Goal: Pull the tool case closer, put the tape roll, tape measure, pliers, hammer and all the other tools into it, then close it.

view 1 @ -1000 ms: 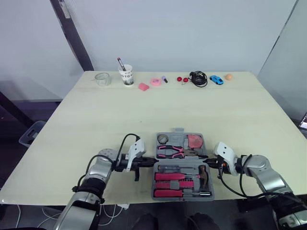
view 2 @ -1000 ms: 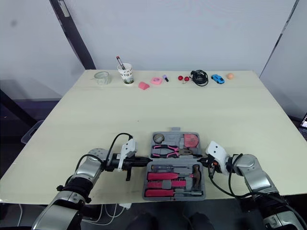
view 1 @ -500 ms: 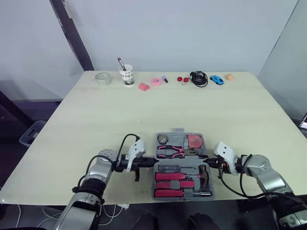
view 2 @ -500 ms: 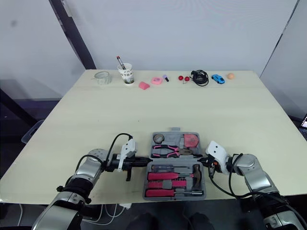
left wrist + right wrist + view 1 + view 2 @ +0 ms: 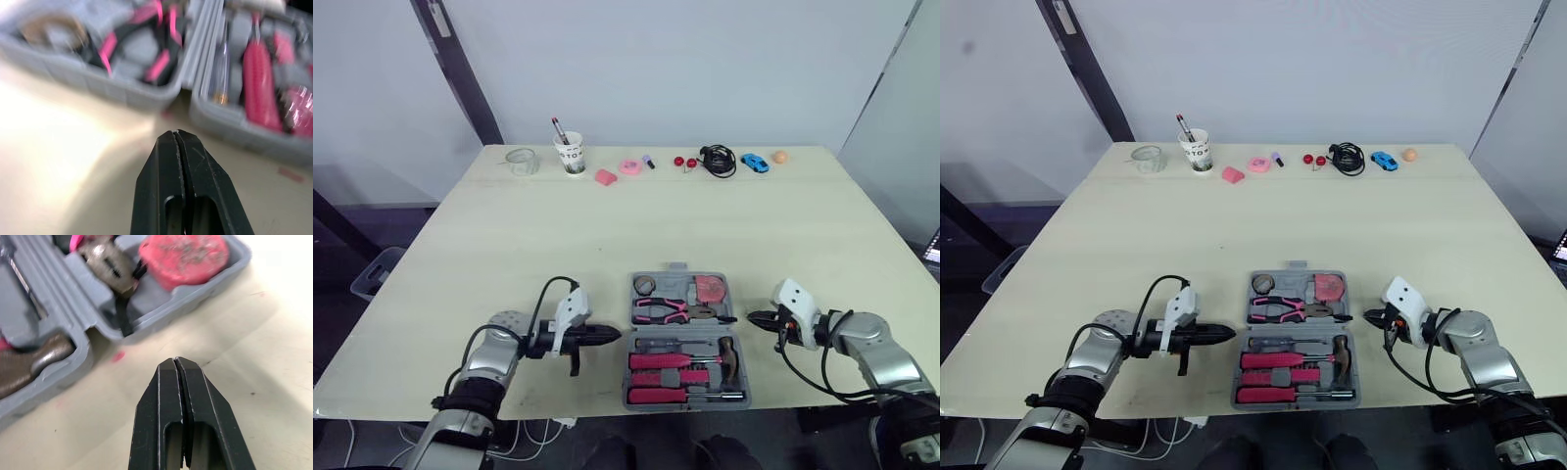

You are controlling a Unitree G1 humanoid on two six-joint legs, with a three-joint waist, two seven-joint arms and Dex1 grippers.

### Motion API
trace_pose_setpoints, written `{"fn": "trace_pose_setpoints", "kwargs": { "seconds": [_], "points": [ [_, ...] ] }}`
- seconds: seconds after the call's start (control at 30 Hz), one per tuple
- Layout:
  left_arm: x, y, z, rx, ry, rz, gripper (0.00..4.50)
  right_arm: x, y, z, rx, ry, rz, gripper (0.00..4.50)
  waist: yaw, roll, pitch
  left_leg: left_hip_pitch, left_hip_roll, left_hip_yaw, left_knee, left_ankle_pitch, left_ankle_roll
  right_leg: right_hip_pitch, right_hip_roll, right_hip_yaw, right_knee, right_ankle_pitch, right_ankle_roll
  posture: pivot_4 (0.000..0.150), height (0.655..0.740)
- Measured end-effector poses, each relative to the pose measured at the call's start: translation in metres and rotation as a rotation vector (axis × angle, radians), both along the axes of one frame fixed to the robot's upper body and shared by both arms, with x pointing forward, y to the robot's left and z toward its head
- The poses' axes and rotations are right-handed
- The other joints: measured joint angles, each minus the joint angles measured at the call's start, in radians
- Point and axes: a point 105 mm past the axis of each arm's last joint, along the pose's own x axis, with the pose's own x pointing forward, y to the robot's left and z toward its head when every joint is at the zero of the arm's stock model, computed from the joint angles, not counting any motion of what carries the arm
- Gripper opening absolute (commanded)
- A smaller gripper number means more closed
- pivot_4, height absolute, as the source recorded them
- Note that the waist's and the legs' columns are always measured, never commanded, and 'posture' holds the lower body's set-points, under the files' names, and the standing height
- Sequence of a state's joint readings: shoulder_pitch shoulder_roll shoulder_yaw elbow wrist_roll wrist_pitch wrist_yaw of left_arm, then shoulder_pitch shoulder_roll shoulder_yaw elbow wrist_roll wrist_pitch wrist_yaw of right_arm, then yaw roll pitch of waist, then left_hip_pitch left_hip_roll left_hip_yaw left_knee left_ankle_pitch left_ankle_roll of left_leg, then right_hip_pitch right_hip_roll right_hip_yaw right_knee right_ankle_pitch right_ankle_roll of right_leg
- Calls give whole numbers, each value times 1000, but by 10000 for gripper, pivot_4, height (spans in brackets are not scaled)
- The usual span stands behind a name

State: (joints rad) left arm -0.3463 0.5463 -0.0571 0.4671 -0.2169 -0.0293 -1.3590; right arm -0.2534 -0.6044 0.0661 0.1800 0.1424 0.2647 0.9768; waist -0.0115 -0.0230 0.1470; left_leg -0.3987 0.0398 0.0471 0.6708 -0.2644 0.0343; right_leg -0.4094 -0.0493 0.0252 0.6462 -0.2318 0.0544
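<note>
We find the tool case (image 5: 683, 331) lying open at the near edge of the table (image 5: 607, 230), about midway across. Its far half holds the tape measure (image 5: 645, 284), pliers (image 5: 658, 309) and tape roll (image 5: 710, 289); its near half holds the hammer (image 5: 727, 354) and pink-handled tools (image 5: 661, 360). Our left gripper (image 5: 615, 336) sits left of the case, clenched on nothing, near its wall but apart. Our right gripper (image 5: 752, 317) sits to the right, likewise clenched and empty, clear of the case.
</note>
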Motion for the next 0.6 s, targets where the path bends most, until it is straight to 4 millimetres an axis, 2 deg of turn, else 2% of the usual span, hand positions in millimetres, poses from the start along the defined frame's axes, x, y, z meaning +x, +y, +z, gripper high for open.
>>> {"fn": "trace_pose_setpoints", "kwargs": {
  "seconds": [0.03,0.13,0.17,0.2,0.23,0.27,0.3,0.33,0.37,0.4,0.43,0.6],
  "points": [
    [-2,-3,9,-39,-22,-18,473,0,-1,1,19,9,-3,0,0,0,0,0,0,0,0,0,0,0,0,0,0,0,0,1500,7400],
    [-8,-11,27,-100,-57,-74,0,-1,-1,5,55,34,2,7431,0,0,0,0,0,0,0,0,0,0,0,0,0,0,0,1500,7400],
    [-9,-13,30,-105,-65,-88,0,0,-1,7,68,34,-4,11453,0,0,0,0,0,0,0,0,0,0,0,0,0,0,0,1500,7400],
    [-14,-17,36,-114,-68,-121,0,6,-4,16,103,34,-24,18401,0,0,0,0,0,0,0,0,0,0,0,0,0,0,0,1500,7400],
    [-14,-18,36,-114,-69,-125,0,7,-4,17,106,35,-25,21624,-1,0,0,0,0,0,0,0,0,0,0,0,0,0,0,1500,7400],
    [-15,-19,36,-115,-69,-129,0,7,-3,17,111,40,-26,22621,-1,0,0,0,0,0,0,0,0,0,1,0,0,0,0,1500,7400],
    [-18,-21,37,-115,-65,-143,0,8,-3,18,128,64,-30,28429,-2,0,0,0,0,0,0,0,0,0,0,0,0,0,0,1500,7400],
    [-20,-23,37,-115,-61,-154,0,10,-3,18,138,80,-34,32088,-2,0,0,0,0,0,0,0,0,0,0,1,0,0,0,1500,7400],
    [-25,-31,36,-112,-46,-195,0,13,-2,19,159,111,-43,35945,-2,1,0,0,0,1,0,0,0,0,0,1,0,0,0,1500,7400],
    [-33,-44,31,-104,-25,-248,0,24,5,27,206,153,-53,39917,-3,1,0,1,0,1,0,0,0,0,0,2,-1,0,0,1500,7400],
    [-36,-48,29,-104,-19,-262,0,27,7,29,219,161,-53,44123,-2,1,1,0,0,1,0,0,0,0,1,1,0,0,0,1500,7400],
    [-45,-55,12,-40,18,-292,0,37,19,28,283,295,-61,44123,-1,1,1,0,0,1,-1,0,0,0,1,0,-1,0,0,1500,7400]
  ]
}}
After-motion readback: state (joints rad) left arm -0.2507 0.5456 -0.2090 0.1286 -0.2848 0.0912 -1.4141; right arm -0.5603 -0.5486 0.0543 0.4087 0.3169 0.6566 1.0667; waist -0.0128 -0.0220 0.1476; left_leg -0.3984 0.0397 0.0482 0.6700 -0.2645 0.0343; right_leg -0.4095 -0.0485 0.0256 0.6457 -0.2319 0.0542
